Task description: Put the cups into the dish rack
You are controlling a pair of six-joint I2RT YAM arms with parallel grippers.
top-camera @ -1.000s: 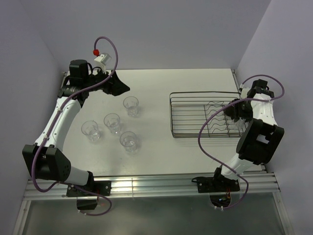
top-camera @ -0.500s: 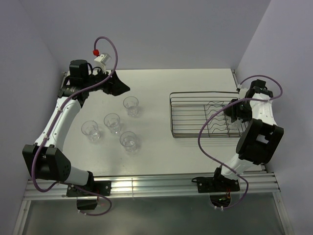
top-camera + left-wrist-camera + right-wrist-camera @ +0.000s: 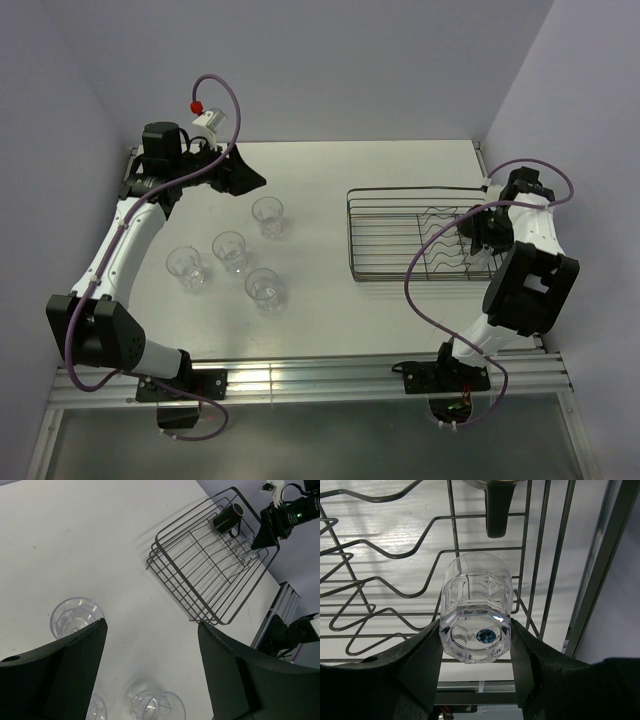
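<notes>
Several clear cups stand upright on the table, among them the far one (image 3: 267, 215), a middle one (image 3: 230, 250) and the nearest (image 3: 265, 290). My left gripper (image 3: 255, 182) hovers open beyond them, nothing between its fingers (image 3: 152, 625). The dish rack (image 3: 352, 240) sits at the right. My right gripper (image 3: 478, 245) is low over its right end, shut on a clear faceted tumbler (image 3: 476, 607) whose base faces the camera. The pads press both of the tumbler's sides, with the rack's wires (image 3: 451, 530) just beyond it. A dark brown mug (image 3: 229, 517) lies in the rack's far corner; its handle (image 3: 497, 510) shows above the tumbler.
The rack's wavy dividers (image 3: 380, 587) lie left of the held tumbler. Its outer rim (image 3: 557, 555) and the table's metal edge rail (image 3: 600, 580) are to the right. Purple walls close in at left, back and right. A cable loops off each arm.
The right wrist has edged slightly forward and left over the rack, still holding the tumbler. The left arm and the cups on the table have not moved.
</notes>
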